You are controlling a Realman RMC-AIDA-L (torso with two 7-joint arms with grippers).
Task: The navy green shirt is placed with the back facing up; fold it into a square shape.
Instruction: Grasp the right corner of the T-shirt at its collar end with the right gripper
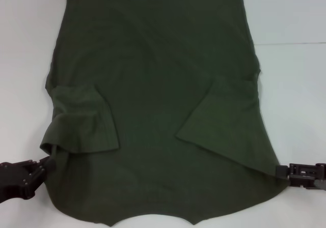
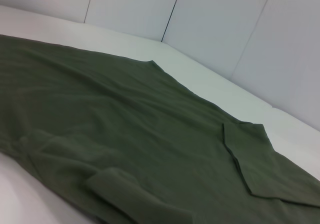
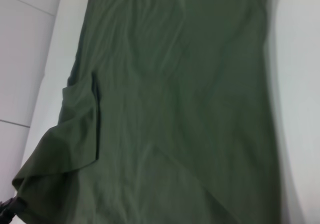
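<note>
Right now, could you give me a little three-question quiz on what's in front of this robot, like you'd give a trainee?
1. True or false: both sleeves of the navy green shirt are folded in over its body.
2. Which sits at the shirt's near left edge: A) the left gripper, B) the right gripper?
3. Fill in: the shirt lies on a ____ table.

Key: 1 true; 2 A; 3 white.

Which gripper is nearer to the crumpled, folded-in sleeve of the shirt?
Left. The left gripper sits at the navy green shirt edge just below the crumpled sleeve. The right gripper is at the opposite side edge, across the shirt.
</note>
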